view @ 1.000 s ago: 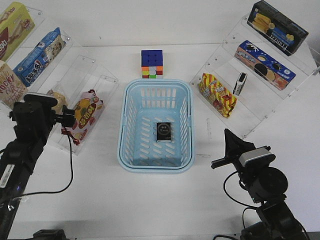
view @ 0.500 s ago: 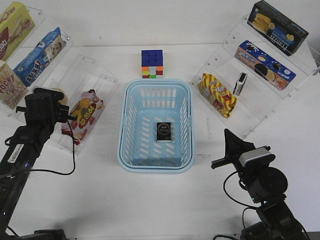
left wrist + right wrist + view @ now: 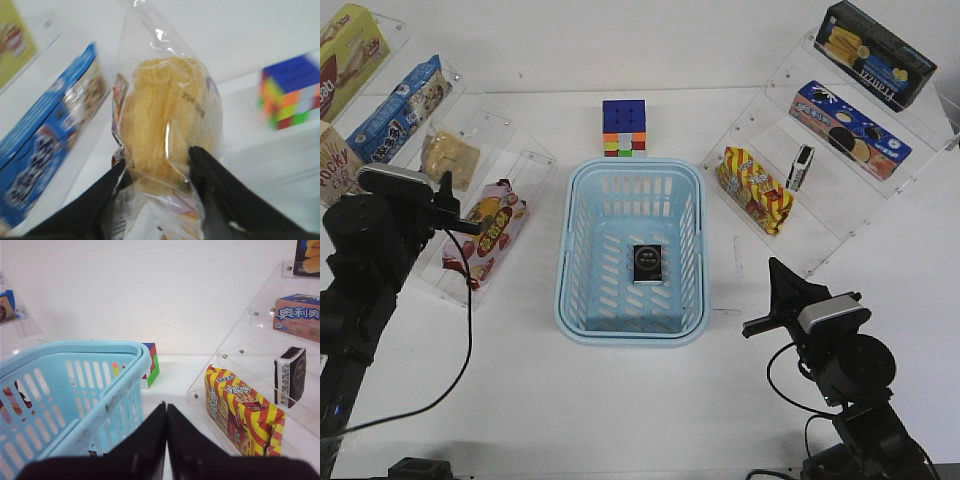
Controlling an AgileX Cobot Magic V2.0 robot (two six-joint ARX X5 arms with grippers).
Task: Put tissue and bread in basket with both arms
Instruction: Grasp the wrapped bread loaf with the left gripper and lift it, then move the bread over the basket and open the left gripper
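Bread (image 3: 167, 125) pinched by left gripper (image 3: 159, 167), grip hidden from front view

Lab mock shop: white table (image 3: 620, 400), acrylic snack shelves (image 3: 820, 200).

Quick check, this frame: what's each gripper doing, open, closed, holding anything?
Left gripper: closed on the bread, pinching its clear wrapper.
Right gripper: closed, holding nothing, beside the basket.
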